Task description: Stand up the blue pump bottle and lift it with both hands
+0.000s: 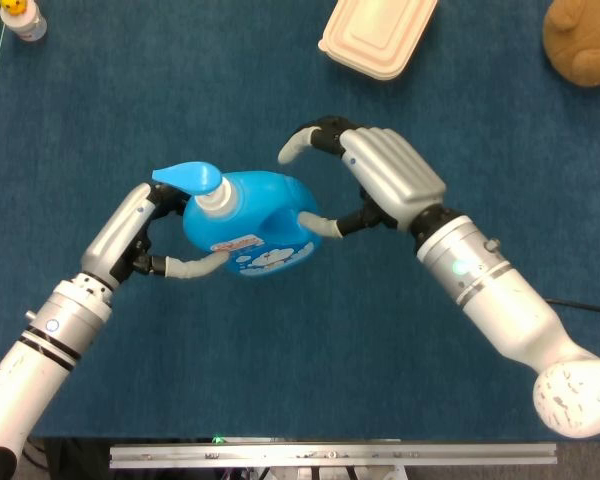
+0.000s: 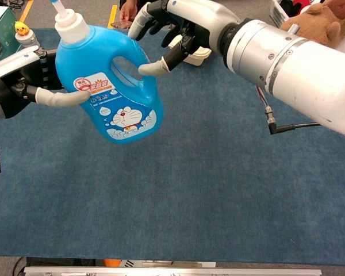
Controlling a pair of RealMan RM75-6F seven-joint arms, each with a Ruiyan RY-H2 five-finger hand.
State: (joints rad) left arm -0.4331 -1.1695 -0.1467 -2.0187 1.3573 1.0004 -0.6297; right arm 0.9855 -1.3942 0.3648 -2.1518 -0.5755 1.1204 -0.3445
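The blue pump bottle (image 1: 260,215) (image 2: 118,92) hangs in the air above the blue cloth, nearly upright with its base tipped to the right and its white pump on top. My left hand (image 1: 145,235) (image 2: 23,86) grips it from the left, thumb across the front label and fingers behind the neck. My right hand (image 1: 380,185) (image 2: 178,29) is cupped at the bottle's handle side with fingers spread. Its thumb tip touches the handle edge, and the other fingers curve behind the bottle without closing on it.
A cream lunch box (image 1: 378,35) (image 2: 198,54) lies at the back. A brown plush toy (image 1: 583,40) (image 2: 316,14) sits at the back right. A small duck-capped bottle (image 1: 20,18) (image 2: 24,33) and a green box (image 2: 0,29) stand at the back left.
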